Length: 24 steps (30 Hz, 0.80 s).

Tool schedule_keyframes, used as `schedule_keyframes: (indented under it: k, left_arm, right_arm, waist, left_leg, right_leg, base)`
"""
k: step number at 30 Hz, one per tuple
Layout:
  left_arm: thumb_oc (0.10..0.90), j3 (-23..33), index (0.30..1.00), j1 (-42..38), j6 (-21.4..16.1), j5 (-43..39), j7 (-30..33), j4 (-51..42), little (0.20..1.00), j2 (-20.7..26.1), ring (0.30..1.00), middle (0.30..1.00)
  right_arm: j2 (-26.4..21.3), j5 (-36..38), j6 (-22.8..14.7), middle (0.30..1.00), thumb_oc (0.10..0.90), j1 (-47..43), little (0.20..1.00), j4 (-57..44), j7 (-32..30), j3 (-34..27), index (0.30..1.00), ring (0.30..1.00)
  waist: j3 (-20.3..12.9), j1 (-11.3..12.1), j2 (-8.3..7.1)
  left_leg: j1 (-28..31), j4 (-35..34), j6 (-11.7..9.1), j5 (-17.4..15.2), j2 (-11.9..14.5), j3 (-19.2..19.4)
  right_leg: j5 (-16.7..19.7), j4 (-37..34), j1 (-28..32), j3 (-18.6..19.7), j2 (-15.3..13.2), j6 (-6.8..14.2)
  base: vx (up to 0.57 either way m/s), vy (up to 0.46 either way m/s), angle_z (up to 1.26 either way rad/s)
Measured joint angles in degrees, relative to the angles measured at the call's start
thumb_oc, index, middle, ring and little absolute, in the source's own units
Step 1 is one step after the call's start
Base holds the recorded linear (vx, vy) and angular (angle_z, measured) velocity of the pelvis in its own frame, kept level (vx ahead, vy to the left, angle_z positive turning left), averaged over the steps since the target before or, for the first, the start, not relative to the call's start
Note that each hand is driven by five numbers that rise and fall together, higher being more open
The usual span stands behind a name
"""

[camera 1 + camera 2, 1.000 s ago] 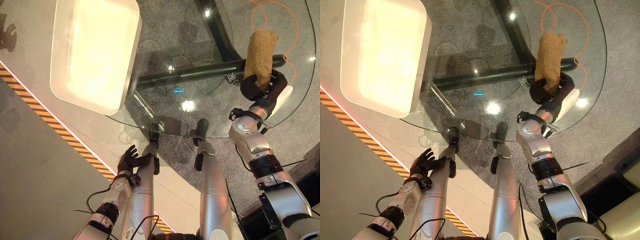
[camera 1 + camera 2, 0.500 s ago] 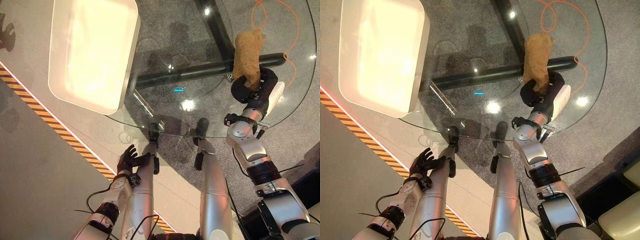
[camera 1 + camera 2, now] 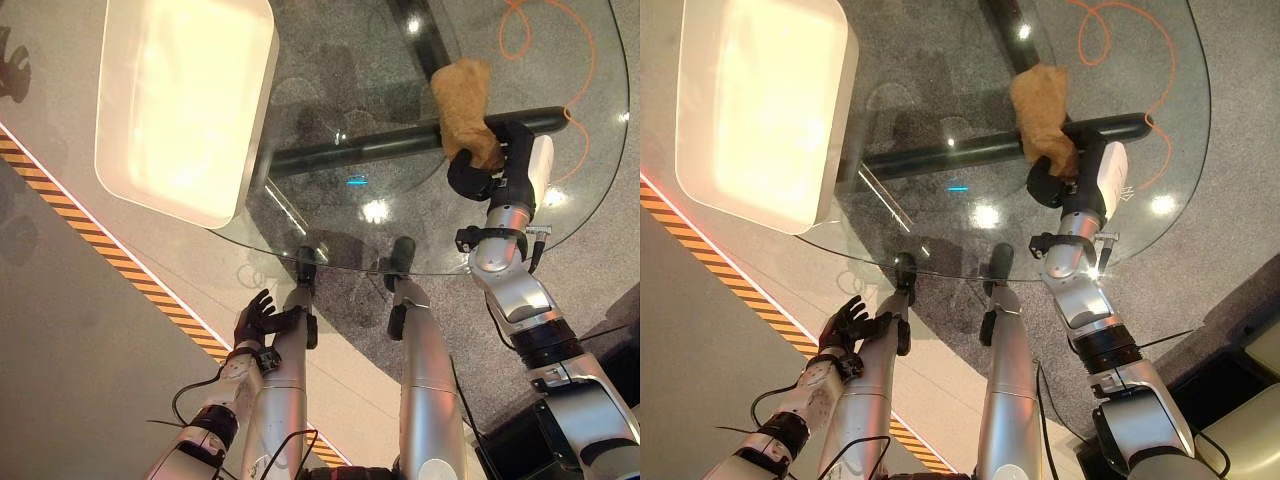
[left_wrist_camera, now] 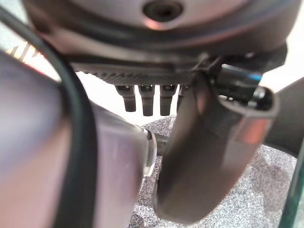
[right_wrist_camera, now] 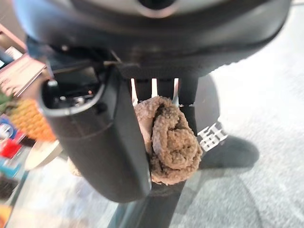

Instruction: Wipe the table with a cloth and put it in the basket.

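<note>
Grey carpet and a yellow-and-black striped floor line (image 3: 120, 270) frame a round glass table (image 3: 330, 245), where a white basket (image 3: 185, 105) overhangs the left rim and bare glass lies open between it and the working arm. Below the table's near edge, the left hand (image 3: 258, 318) hangs with fingers loosely spread, holding nothing. At the right, the right hand (image 3: 478, 172) reaches over the glass, its fingers clenched around the lower end of a tan cloth (image 3: 462, 105) lying on the tabletop beside an orange cable (image 3: 560, 40).

Fuzzy cloth (image 3: 463, 104), glossy glass table (image 3: 330, 215)
</note>
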Motion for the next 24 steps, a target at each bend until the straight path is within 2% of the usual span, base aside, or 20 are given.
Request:
schedule_keyframes:
  k: [9, 24]
  left_arm:
    - [0.800, -0.06, 0.900, -0.03, 0.00, 0.00, -0.73, 0.00, 0.900, -0.05, 0.900, 0.900]
    - [0.800, -0.17, 0.900, -0.16, 0.22, -0.01, -0.69, -0.12, 0.900, -0.11, 0.900, 0.900]
  right_arm:
    - [0.30, -0.02, -0.03, 0.300, 0.100, -2.62, 0.200, -0.39, 5.02, 6.69, 0.300, 0.300]
    - [0.52, 1.00, -0.27, 0.300, 0.100, -3.06, 0.200, -0.85, 9.62, 7.92, 0.300, 0.300]
  waist:
    - [-0.03, 0.55, 0.07]
    - [-0.06, 0.61, 0.23]
  left_leg:
    - [0.14, 0.01, -0.19, 0.11, 0.22, -0.04]
    - [-0.04, -0.05, -0.46, 0.28, 0.17, -1.05]
  right_leg:
    - [-0.31, 0.71, -0.08, -0.16, 0.06, -0.39]
    - [-0.86, 1.51, -0.08, -1.27, -0.20, -1.02]
  base:
    - [0.00, 0.000, 0.00]
    - [0.00, 0.002, 0.02]
